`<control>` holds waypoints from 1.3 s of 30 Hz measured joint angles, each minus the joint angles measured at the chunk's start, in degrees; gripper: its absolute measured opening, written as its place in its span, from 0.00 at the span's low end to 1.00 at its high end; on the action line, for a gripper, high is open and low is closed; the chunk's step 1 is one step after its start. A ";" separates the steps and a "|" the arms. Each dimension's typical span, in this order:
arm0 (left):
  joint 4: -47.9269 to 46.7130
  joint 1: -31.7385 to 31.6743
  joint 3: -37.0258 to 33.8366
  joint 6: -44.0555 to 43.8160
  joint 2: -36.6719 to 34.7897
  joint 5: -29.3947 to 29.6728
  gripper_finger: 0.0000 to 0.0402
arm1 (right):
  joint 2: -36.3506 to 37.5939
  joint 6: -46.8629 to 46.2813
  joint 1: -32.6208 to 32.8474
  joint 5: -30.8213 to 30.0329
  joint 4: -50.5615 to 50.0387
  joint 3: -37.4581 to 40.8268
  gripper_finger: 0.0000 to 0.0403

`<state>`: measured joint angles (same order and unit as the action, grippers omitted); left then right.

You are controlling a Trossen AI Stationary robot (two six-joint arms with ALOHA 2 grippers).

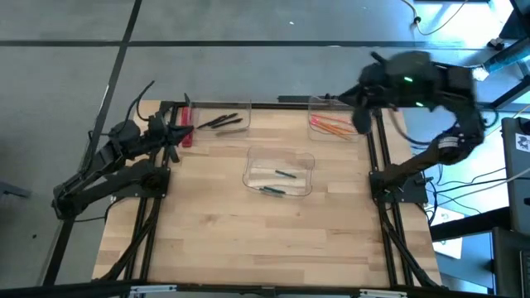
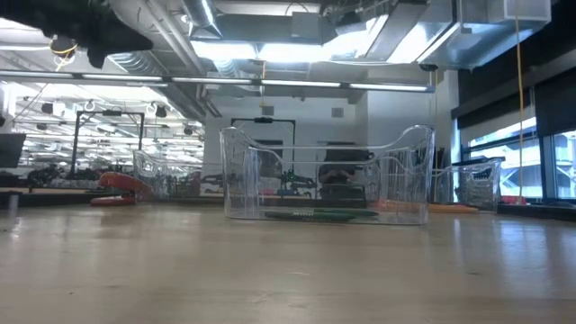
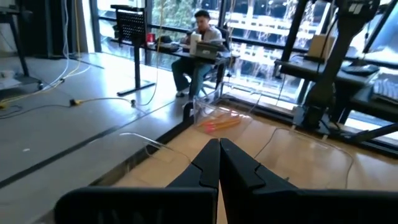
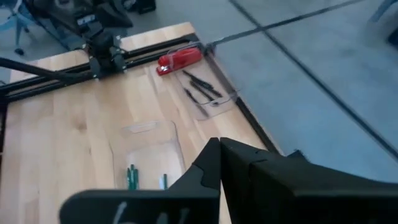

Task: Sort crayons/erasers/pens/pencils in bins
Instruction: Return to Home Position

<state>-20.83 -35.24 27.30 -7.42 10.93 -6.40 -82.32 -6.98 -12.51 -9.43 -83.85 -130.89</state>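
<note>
Three clear bins stand on the wooden table. The far-left bin (image 1: 222,121) holds black pens (image 4: 200,87). The far-right bin (image 1: 335,122) holds orange pencils (image 3: 221,122). The centre bin (image 1: 279,174) holds dark-green crayons (image 2: 319,214), which also show in the right wrist view (image 4: 132,177). My left gripper (image 1: 176,135) is shut and empty, raised beside the pen bin's left end. Its shut fingers show in the left wrist view (image 3: 219,168). My right gripper (image 1: 362,118) is shut and empty, raised over the pencil bin's right end. Its shut fingers show in the right wrist view (image 4: 219,163).
A red stapler (image 1: 186,126) lies at the table's far-left corner, just left of the pen bin; it also shows in the low view (image 2: 121,184). Bare wood spreads across the table's near half (image 1: 265,240). A person (image 3: 200,43) sits at a desk beyond the table.
</note>
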 joint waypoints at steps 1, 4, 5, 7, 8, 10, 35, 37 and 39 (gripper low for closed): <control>0.37 0.00 -1.02 -0.44 -1.03 -0.26 0.00 | 1.04 -0.93 1.38 -1.80 -0.66 0.00 0.00; 1.50 0.02 -3.86 -1.98 -3.77 -0.90 0.00 | 4.34 -4.02 5.87 -7.41 -2.13 1.31 0.00; 1.77 0.02 -4.76 -2.54 -4.59 -1.16 0.00 | 5.75 -4.88 7.28 -8.85 -2.12 2.76 0.01; 3.05 0.02 -6.50 -3.58 -6.09 -2.00 0.00 | 9.25 -6.38 9.84 -11.63 -1.81 7.07 0.01; 4.27 0.02 -7.30 -4.25 -6.84 -2.53 0.00 | 11.29 -7.47 11.01 -13.09 -1.03 9.71 0.01; 6.75 0.02 -8.67 -4.65 -8.00 -3.73 0.00 | 15.87 -8.91 12.95 -14.70 1.28 15.68 0.01; 32.62 0.02 -26.85 -4.22 -8.80 -5.58 0.00 | 70.51 -7.92 16.43 -0.89 27.42 68.75 0.00; 31.46 0.02 -26.85 -4.20 -8.74 -6.93 0.00 | 73.26 -7.89 16.37 0.34 28.49 71.18 0.01; 31.55 0.03 -26.85 -4.19 -8.76 -9.42 0.00 | 76.15 -7.44 16.39 1.66 29.77 73.72 0.01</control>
<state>10.72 -35.22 0.45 -11.62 2.17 -15.82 -6.17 -14.42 3.88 -7.77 -54.08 -57.17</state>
